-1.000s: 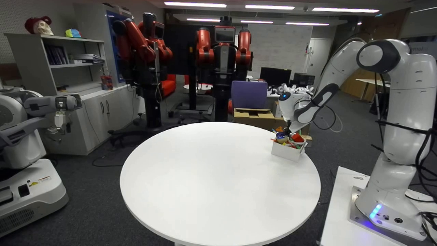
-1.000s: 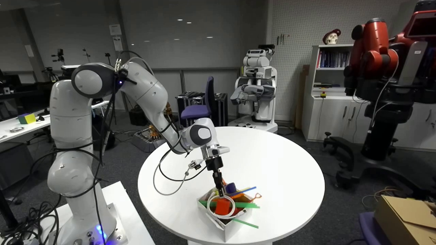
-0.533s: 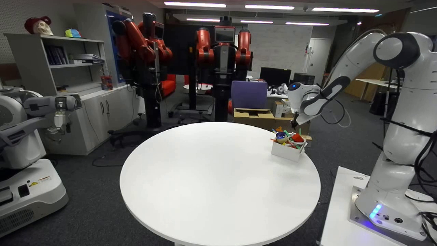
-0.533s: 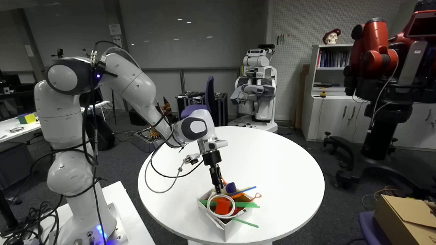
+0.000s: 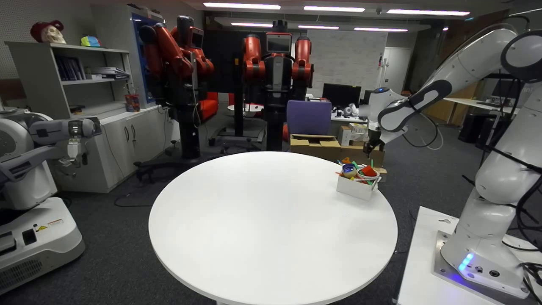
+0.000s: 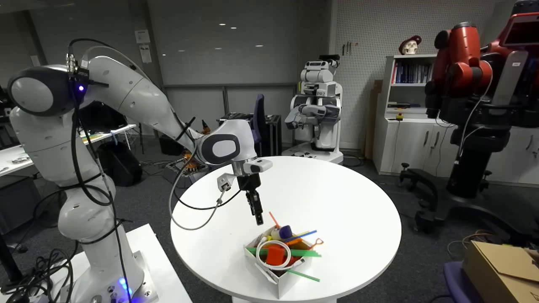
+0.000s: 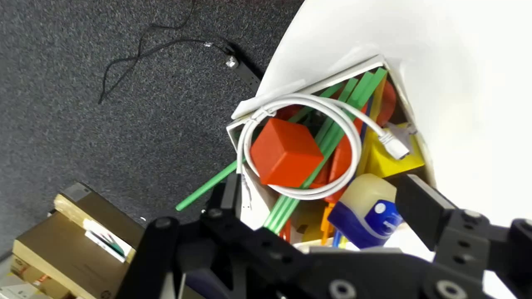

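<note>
My gripper (image 7: 328, 199) stands open, its fingers (image 7: 428, 203) wide apart and nothing gripped. In both exterior views it hangs above a white box (image 6: 288, 286) at the edge of the round table, apart from the contents. Inside the box, a coiled white cable (image 7: 356, 153) lies around a red block (image 7: 286, 160) and across green sticks (image 7: 282, 211). A cream and blue container (image 7: 353, 220) shows between the fingers, lower down and nearer the right one. Beside it sits a yellow piece (image 7: 384, 162). The gripper's body hides the box's near corner in the wrist view.
The white round table (image 5: 271, 228) carries the box close to its rim. Cardboard boxes (image 5: 315, 147) and a purple chair (image 5: 309, 116) stand behind it. A white robot (image 5: 38, 237) and red robots (image 5: 277, 70) are around the table. Cables hang along my arm (image 6: 139, 101).
The gripper has risen out of the box and drawn back toward the arm's base, its jaws staying open and carrying nothing. The box has stayed in place.
</note>
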Tool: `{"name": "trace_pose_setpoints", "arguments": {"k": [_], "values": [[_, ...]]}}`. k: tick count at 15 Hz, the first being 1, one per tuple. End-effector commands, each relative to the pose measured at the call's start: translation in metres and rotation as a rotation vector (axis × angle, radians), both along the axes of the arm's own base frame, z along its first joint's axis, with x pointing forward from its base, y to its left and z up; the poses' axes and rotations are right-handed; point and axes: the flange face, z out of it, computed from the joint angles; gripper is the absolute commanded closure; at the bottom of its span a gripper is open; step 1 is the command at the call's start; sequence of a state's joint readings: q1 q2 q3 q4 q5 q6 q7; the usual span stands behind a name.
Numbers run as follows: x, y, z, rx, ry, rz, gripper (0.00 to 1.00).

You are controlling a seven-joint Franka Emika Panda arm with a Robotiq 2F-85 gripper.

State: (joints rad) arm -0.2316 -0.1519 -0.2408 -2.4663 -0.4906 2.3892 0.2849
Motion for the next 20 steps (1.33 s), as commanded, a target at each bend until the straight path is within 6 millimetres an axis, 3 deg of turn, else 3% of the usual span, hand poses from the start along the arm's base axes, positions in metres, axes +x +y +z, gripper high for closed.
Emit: {"name": "trace_pose_setpoints", "arguments": {"k": [1, 11, 14, 18, 20], "values": [[0.001, 0.035, 0.016, 0.041, 0.039, 0.174, 0.00], [0.014, 0.182, 0.009, 0.129, 0.096, 0.433, 0.00], [0.017, 0.218, 0.008, 0.141, 0.092, 0.481, 0.00], [0.025, 0.243, 0.007, 0.200, 0.048, 0.476, 0.00], [0.027, 0.241, 0.001, 0.193, 0.074, 0.478, 0.00]]}}
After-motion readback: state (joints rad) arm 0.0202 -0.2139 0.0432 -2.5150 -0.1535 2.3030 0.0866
